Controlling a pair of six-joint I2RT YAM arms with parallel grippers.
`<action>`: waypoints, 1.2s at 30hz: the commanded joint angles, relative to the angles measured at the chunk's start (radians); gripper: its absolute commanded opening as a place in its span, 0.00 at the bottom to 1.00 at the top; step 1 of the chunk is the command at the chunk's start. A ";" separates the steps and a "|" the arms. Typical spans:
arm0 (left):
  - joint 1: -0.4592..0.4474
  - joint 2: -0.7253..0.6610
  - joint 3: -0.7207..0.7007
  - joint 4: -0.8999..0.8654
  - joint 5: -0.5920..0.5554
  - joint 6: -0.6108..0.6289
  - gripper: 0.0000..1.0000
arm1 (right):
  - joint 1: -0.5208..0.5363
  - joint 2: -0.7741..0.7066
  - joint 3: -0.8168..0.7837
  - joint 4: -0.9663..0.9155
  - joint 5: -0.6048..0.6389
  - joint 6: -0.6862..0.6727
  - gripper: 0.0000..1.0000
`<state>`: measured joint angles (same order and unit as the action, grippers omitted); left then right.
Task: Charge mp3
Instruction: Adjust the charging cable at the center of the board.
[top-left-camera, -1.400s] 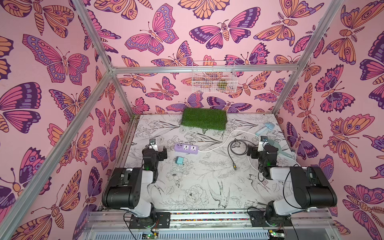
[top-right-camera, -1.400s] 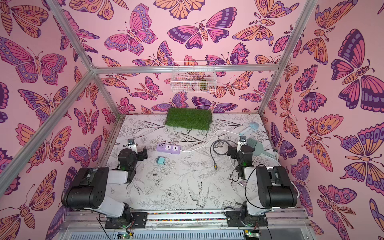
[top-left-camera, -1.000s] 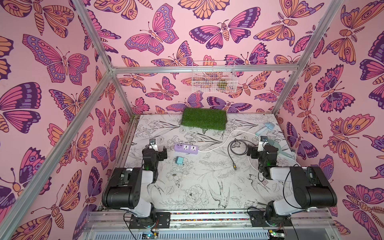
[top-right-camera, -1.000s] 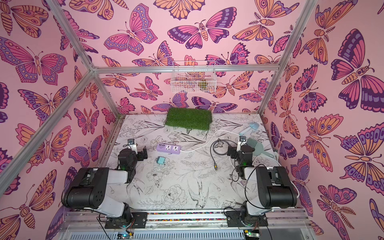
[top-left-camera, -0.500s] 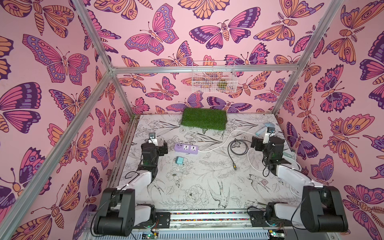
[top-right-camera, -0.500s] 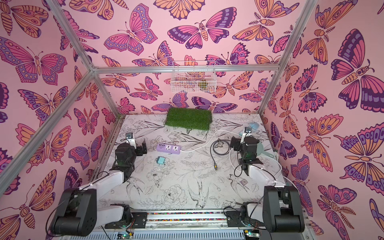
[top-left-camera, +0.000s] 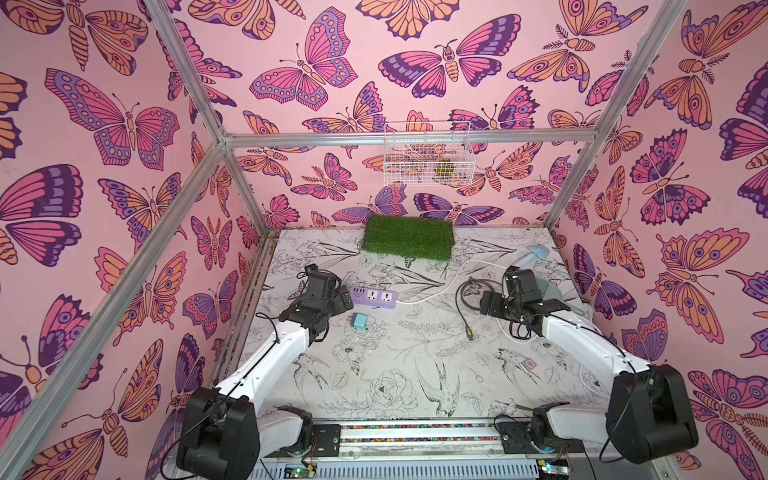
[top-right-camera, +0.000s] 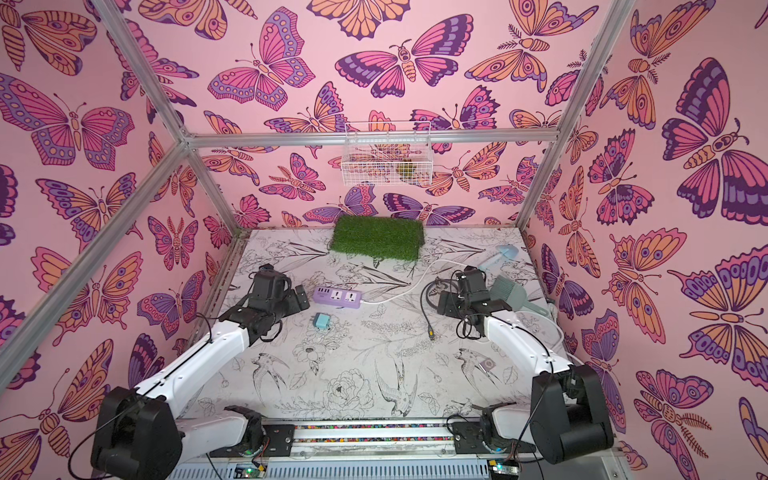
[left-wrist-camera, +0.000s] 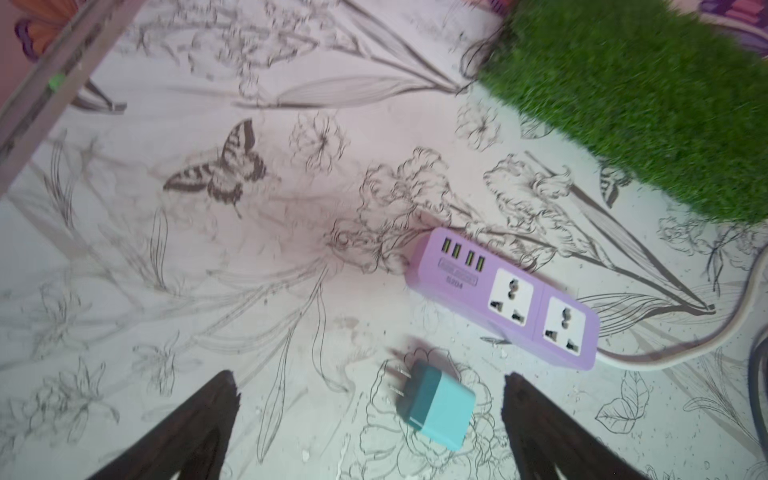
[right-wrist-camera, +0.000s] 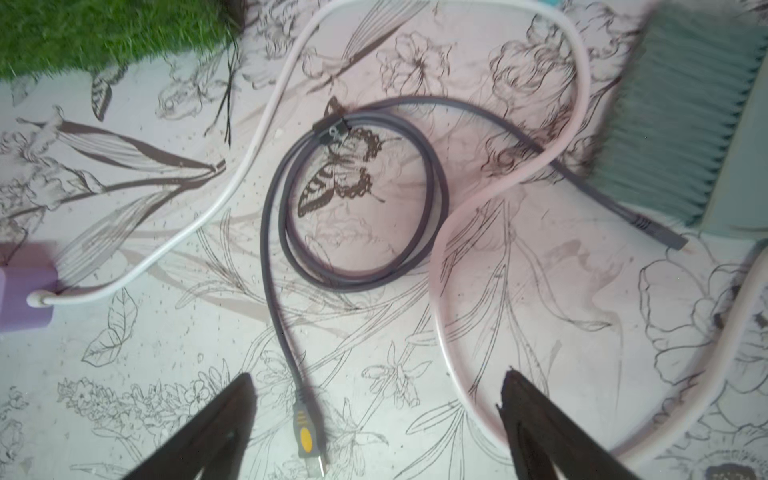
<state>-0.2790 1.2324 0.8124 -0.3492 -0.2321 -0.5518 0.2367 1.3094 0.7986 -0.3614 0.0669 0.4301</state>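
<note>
Both arms now outstretched; small greenish object in wire basket (top-left-camera: 428, 156).

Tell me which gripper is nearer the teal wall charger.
Left. The left gripper hovers open just above the teal wall charger; the right gripper is across the table, over the grey USB cable.

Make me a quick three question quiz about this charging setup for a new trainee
1. True or false: the blue plug adapter is plugged into the purple power strip.
2. Which claw has the dark cable's plug between its open fingers: A left claw, B right claw?
3. Fill in: the green mat lies against the ____ wall.

Key: 1 false, it lies loose beside the strip. 2 B. 3 back.
</note>
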 joint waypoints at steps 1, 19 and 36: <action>-0.014 0.005 0.037 -0.191 -0.006 -0.146 0.99 | 0.026 0.029 0.043 -0.140 0.015 0.049 0.91; -0.111 -0.022 0.053 -0.254 -0.034 -0.164 0.99 | 0.129 0.255 0.161 -0.155 0.003 0.005 0.67; -0.200 0.000 0.106 -0.223 -0.047 0.025 0.99 | 0.172 0.430 0.240 -0.157 0.002 0.124 0.45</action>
<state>-0.4637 1.2198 0.9009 -0.5755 -0.2741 -0.5903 0.3920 1.7329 1.0351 -0.5034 0.0586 0.4965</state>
